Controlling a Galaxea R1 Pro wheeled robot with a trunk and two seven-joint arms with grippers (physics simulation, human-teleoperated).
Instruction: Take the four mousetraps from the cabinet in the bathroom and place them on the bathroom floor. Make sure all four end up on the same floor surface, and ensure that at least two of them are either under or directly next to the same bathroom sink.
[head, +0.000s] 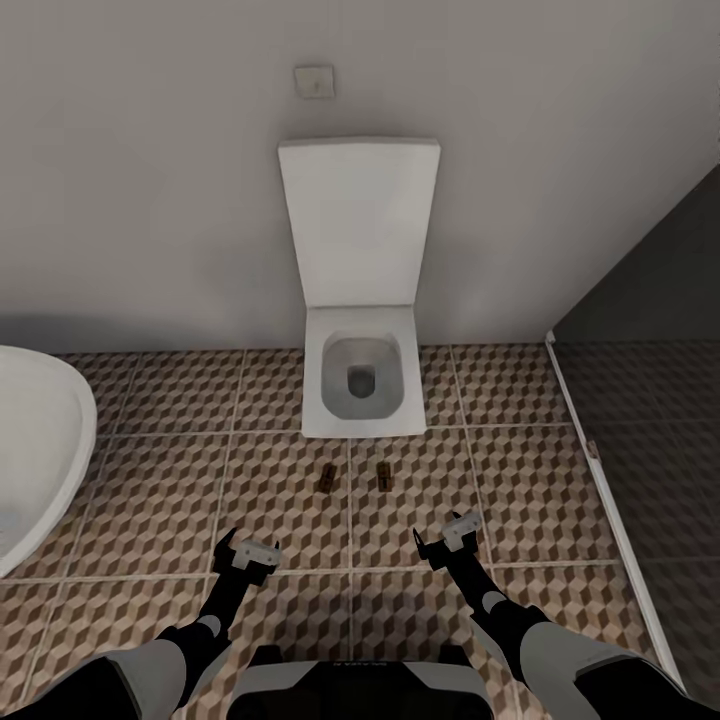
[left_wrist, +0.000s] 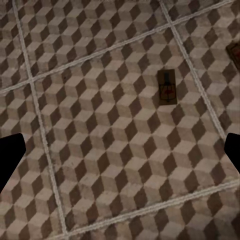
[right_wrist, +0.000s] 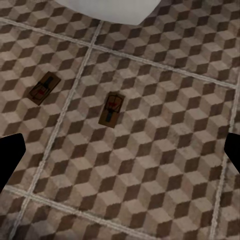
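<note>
Tan mousetraps, one (head: 327, 479) beside another (head: 384, 477), lie flat on the cube-patterned bathroom floor (head: 180, 480) just before a white toilet (head: 362, 385). Left hand (head: 243, 556) and right hand (head: 447, 537) hover apart-fingered, empty.

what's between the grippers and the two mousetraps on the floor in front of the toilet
Nothing visible. The left mousetrap and right mousetrap lie on bare bathroom floor just ahead of the toilet. The left gripper and right gripper hover open above plain tiles.
</note>
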